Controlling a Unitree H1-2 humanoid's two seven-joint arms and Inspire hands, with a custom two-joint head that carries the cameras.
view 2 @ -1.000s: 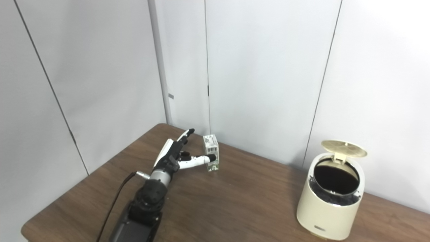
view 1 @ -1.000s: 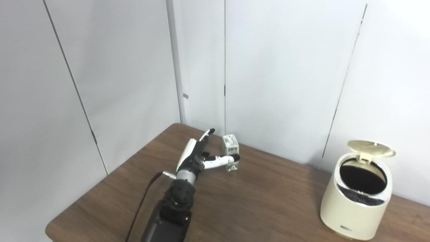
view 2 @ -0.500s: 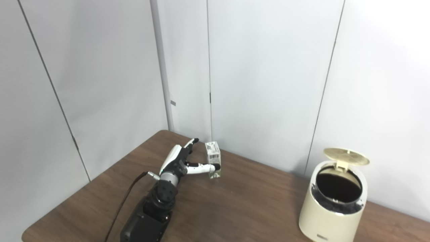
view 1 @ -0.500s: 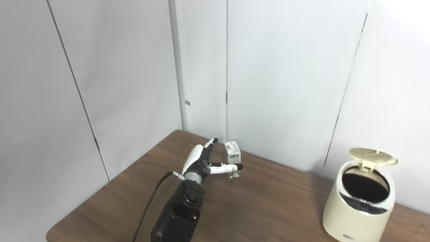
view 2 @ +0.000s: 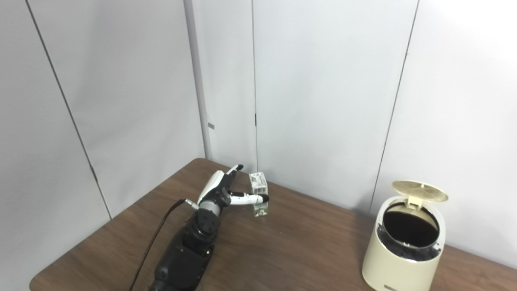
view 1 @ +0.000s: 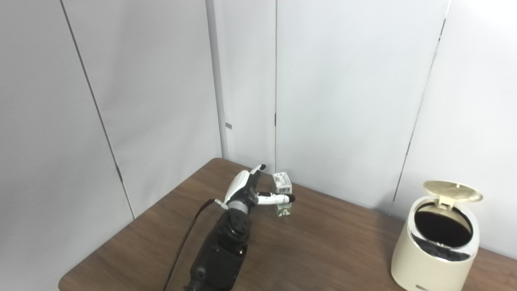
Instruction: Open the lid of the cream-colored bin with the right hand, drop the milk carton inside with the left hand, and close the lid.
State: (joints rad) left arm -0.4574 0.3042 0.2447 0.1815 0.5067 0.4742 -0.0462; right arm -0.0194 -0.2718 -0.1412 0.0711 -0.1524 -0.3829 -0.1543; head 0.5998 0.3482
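Left and right eye views. The milk carton (view 1: 282, 194) stood upright on the wooden table (view 1: 323, 250), near the table's far edge and well to the left of the cream-colored bin (view 1: 435, 251). The bin's lid (view 1: 452, 191) was raised on its rear hinge, exposing a dark liner within. The left hand (view 1: 247, 192) was at the carton's left side with fingers and thumb spread apart, holding nothing: the thumb (view 2: 251, 198) crossed the carton's near face, while the fingers (view 1: 257, 169) reached along its far left side. Whether any of them touched the carton could not be told. The right hand was out of view.

The step in hand was judged to be the grasp of the carton. To do it well, the hand should advance until the carton sits deep between thumb and fingers, then close evenly on opposite faces about mid-height. The carton looked light and narrow-based, so a one-sided push would probably tip or slide it toward the table's far edge. A firm hold should come before any lift, since the carry to the bin was long
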